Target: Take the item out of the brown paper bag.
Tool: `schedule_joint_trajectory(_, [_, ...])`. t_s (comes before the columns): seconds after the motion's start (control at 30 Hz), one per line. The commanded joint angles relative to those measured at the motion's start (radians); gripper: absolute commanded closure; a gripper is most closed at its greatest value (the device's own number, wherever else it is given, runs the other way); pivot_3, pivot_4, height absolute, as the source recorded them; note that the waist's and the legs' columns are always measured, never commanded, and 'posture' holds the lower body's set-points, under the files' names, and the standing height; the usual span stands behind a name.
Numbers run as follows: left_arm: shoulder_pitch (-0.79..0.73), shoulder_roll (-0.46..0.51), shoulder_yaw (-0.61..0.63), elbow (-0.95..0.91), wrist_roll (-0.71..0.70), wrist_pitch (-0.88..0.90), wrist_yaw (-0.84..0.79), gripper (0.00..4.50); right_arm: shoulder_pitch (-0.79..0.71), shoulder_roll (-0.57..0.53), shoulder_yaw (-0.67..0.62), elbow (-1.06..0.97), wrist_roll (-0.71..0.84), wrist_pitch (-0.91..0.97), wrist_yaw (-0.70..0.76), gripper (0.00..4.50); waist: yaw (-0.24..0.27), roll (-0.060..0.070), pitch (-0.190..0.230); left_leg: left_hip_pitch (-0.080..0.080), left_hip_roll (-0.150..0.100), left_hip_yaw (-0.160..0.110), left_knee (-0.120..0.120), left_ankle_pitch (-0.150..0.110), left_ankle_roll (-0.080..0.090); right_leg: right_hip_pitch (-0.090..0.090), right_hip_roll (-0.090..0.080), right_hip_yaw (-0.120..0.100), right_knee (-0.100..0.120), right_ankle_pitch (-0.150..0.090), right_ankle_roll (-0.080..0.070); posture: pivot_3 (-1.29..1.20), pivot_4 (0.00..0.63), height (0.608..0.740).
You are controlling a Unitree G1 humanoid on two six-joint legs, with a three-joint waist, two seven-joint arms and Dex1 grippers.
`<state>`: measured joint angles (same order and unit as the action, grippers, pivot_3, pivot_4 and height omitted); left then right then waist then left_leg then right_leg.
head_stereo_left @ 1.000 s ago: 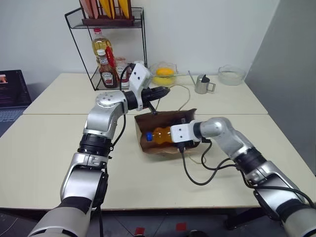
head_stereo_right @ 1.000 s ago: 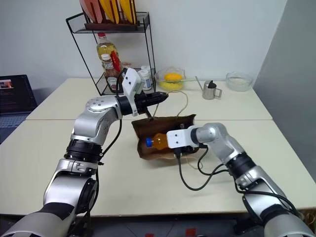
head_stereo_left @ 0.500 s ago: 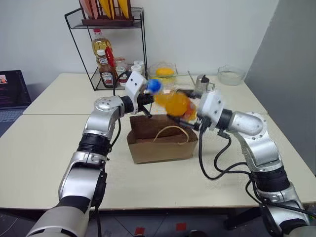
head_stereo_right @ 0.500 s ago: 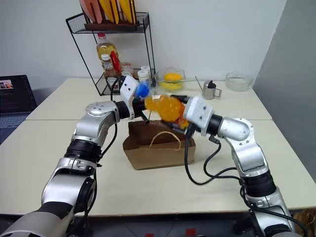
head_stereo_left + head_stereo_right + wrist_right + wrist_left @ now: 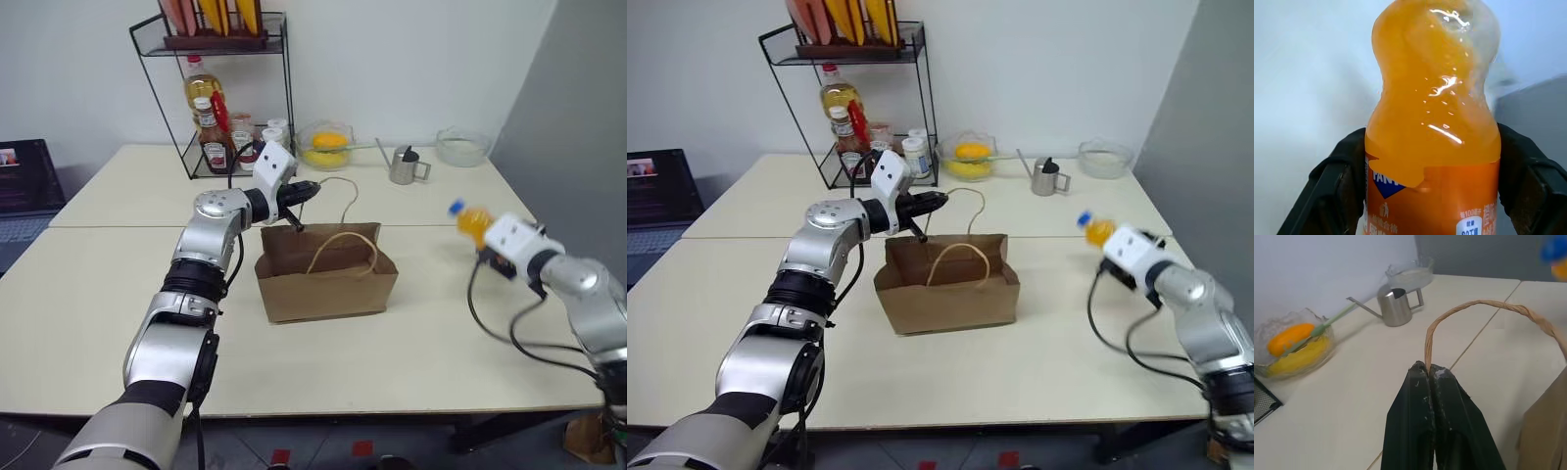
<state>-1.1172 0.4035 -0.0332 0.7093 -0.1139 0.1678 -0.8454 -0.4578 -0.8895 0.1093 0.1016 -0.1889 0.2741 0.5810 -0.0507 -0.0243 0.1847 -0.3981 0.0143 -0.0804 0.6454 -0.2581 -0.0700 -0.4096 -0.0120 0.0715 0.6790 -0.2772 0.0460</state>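
My right end effector (image 5: 1430, 196): matt black fingers on glossy clear plastic bottle (image 5: 1432, 122); creased matt kraft-paper bag (image 5: 328, 279); smooth matt desk (image 5: 127, 294).

A pale table (image 5: 118, 294) carries the paper bag (image 5: 328, 284) mid-front; at the back stand a wire rack (image 5: 211, 98), fruit bowl (image 5: 326, 147), metal jug (image 5: 402, 166) and glass bowl (image 5: 460, 147).

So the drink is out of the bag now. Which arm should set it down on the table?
The right. Its pincer already holds the orange drink bottle out over bare table, away from the paper bag. The left pincer is shut on the bag's handle.
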Motion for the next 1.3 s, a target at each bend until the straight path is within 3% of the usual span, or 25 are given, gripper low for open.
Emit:
schedule_joint_trajectory(0.03, [-0.029,-0.001,0.006,-0.036,-0.004,-0.018,-0.007,4.5,0.003,0.006,-0.019,0.0,0.069,-0.087,0.103,1.21,-0.017,0.0,0.0,0.0,0.0,0.0,0.0,0.0,0.0,0.0,0.0,0.0,0.0,0.0,0.0,0.0,0.15,0.74])
schedule_joint_trajectory(0.3, [0.004,0.011,0.01,-0.093,-0.006,0.001,-0.017,4.5,0.018,0.036,-0.006,0.025,0.125,-0.05,0.249,1.21,-0.026,0.0,0.0,0.002,0.0,-0.002,0.001,0.001,0.001,0.003,0.0,-0.001,0.001,0.001,0.001,0.0,0.15,0.74])
schedule_joint_trajectory(0.43, [0.019,0.015,0.012,-0.117,-0.009,0.01,-0.016,4.5,0.021,0.03,-0.007,0.022,0.111,-0.034,0.276,0.02,-0.024,0.0,0.0,0.002,0.0,-0.003,0.001,0.001,0.001,0.004,-0.001,-0.001,0.001,0.001,0.001,0.0,0.15,0.74])
schedule_joint_trajectory(0.6, [0.015,0.025,0.013,-0.105,0.004,0.009,0.001,4.5,0.004,0.019,-0.041,-0.024,0.132,-0.004,0.305,0.02,-0.02,0.0,0.0,0.002,-0.002,-0.002,0.002,0.001,0.001,0.004,-0.002,-0.001,0.001,0.001,0.002,0.0,0.15,0.74])
schedule_joint_trajectory(0.8, [0.013,0.044,0.023,-0.084,0.011,0.024,0.027,4.5,-0.041,0.059,-0.158,-0.187,0.262,0.177,0.275,0.02,-0.018,0.0,0.0,0.002,-0.002,-0.003,0.002,0.001,0.001,0.004,-0.002,-0.001,0.001,0.001,0.002,0.0,0.15,0.74])
schedule_joint_trajectory(0.9, [0.02,0.052,0.046,-0.109,-0.032,0.069,-0.002,3.86,-0.074,0.102,-0.227,-0.312,0.381,0.335,0.258,0.0,-0.018,0.0,0.0,0.002,-0.002,-0.003,0.002,0.001,0.001,0.004,-0.002,-0.002,0.001,0.001,0.002,0.0,0.15,0.74])
schedule_joint_trajectory(1.0, [0.022,0.074,0.075,-0.166,-0.1,0.173,-0.061,2.94,-0.093,0.137,-0.27,-0.381,0.466,0.464,0.23,0.0,-0.011,0.0,0.0,0.001,-0.002,-0.004,0.002,0.001,0.001,0.004,-0.002,-0.003,0.001,0.001,0.002,0.0,0.15,0.74])
schedule_joint_trajectory(1.17, [0.096,0.172,0.126,-0.334,-0.184,0.36,-0.1,1.35,-0.074,0.162,-0.314,-0.393,0.515,0.52,0.167,0.0,-0.008,0.0,0.0,0.001,-0.002,-0.004,0.002,0.001,0.001,0.004,-0.003,-0.003,0.001,0.001,0.002,0.0,0.15,0.74])
schedule_joint_trajectory(1.3, [0.189,0.255,0.25,-0.491,-0.281,0.526,-0.041,0.02,-0.062,0.254,-0.359,-0.433,0.546,0.546,0.051,0.0,-0.009,0.0,0.0,0.001,-0.001,-0.005,0.002,0.001,0.001,0.004,-0.002,-0.003,0.002,0.001,0.002,0.0,0.15,0.74])
